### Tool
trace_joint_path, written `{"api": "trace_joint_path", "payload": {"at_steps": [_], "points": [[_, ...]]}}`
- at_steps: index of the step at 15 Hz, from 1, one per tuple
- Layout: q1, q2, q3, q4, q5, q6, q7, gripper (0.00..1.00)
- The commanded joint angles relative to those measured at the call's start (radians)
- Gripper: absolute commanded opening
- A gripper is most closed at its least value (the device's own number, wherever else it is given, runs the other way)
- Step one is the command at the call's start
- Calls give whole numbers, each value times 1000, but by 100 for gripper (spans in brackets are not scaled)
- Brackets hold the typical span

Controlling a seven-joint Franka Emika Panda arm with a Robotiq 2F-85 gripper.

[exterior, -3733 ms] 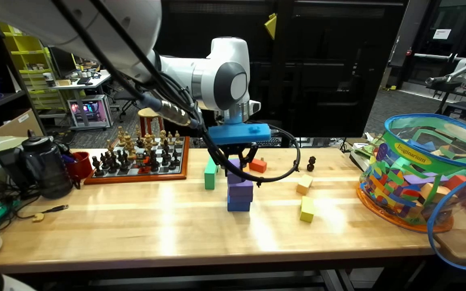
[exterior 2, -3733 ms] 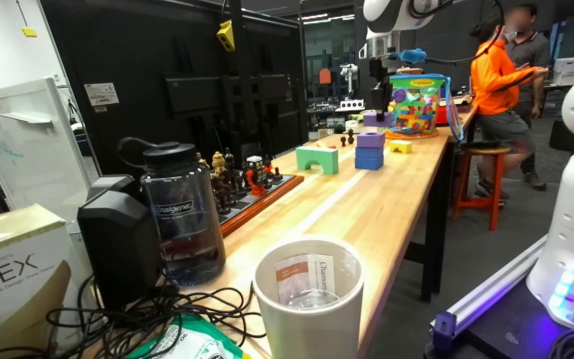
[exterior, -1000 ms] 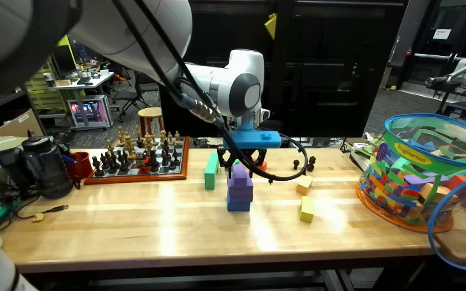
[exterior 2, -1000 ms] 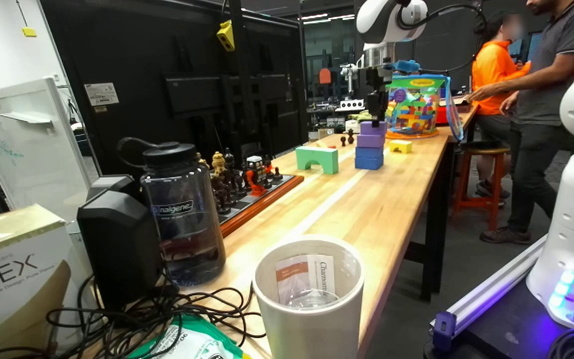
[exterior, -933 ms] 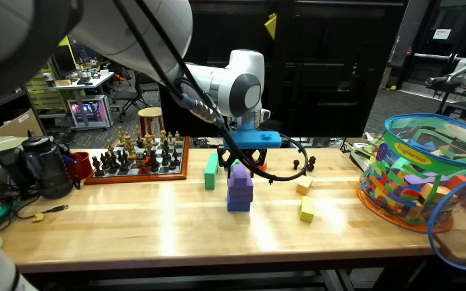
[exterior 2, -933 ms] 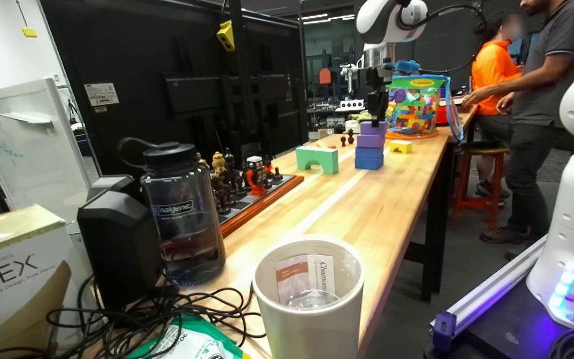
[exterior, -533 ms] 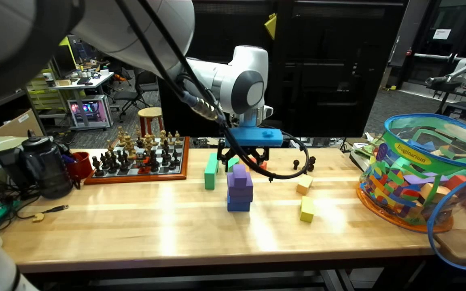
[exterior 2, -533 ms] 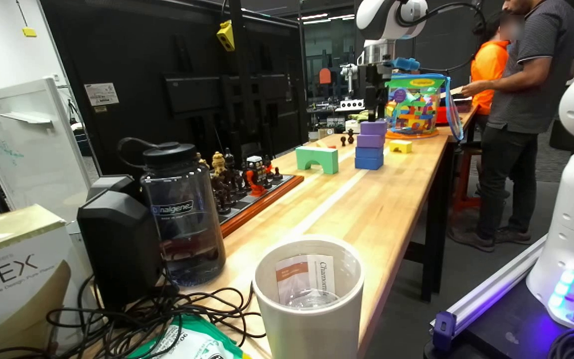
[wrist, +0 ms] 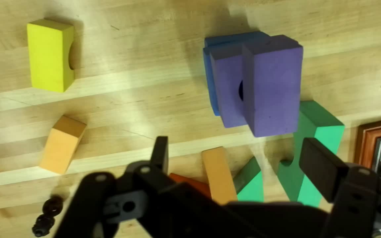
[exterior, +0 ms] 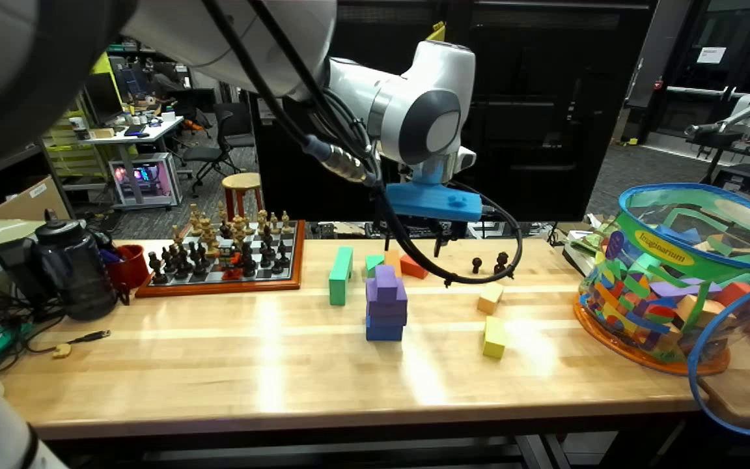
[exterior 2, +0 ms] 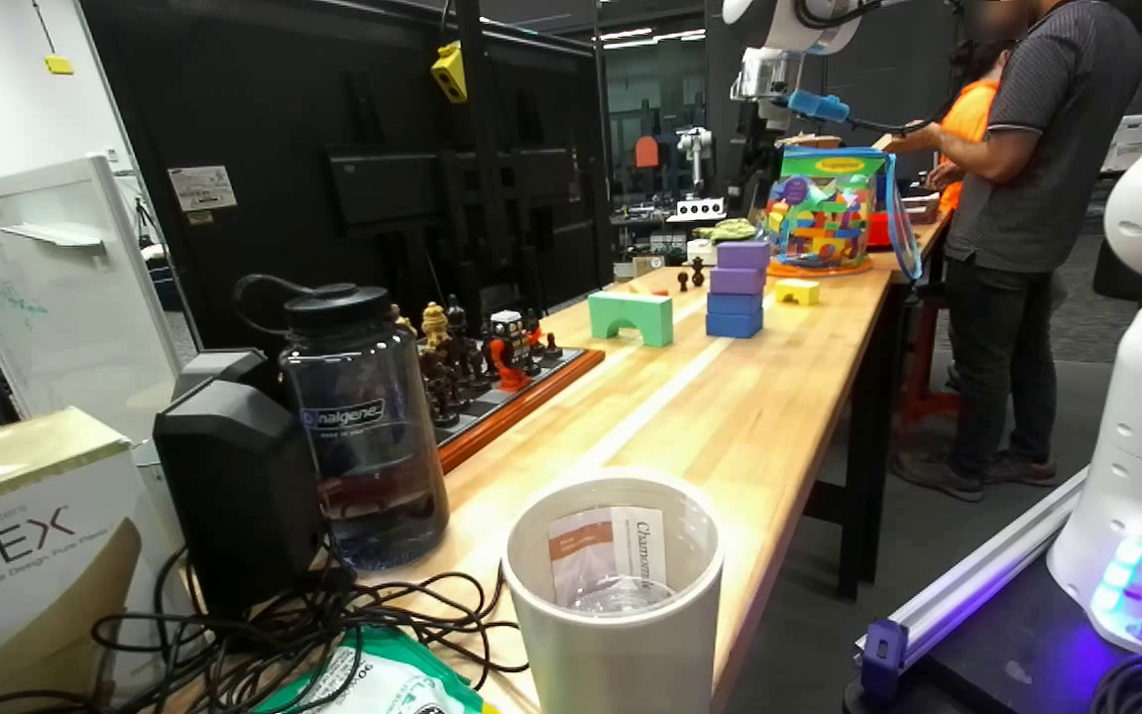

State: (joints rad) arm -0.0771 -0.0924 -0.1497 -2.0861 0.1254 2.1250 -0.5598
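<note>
Pincer higher, blocks in tub

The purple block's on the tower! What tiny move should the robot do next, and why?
Perhaps lift the open black two-fingered gripper a little higher. It holds nothing, and the rectangular purple block already rests atop another rectangular purple block and two rectangular blue blocks. These blocks stand close by, so rising first might avoid bumping them.

three cameras: broadside, lengthwise, overhead

an exterior view faces the table broadside; an exterior view looks along it from just behind a pale cup. the wrist view looks down, nearest the block stack, which all share.
</note>
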Motion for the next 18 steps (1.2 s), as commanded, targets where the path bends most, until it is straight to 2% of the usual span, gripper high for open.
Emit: {"api": "trace_joint_path", "payload": {"at_steps": [1, 5, 12, 18], "points": [[-30, 66, -20, 92, 44, -18, 62, 100], [-63, 164, -28, 191, 68, -44, 127, 100], [-144, 353, -18, 363, 138, -110, 154, 100], [-225, 443, -13, 425, 149, -155, 120, 100]]}}
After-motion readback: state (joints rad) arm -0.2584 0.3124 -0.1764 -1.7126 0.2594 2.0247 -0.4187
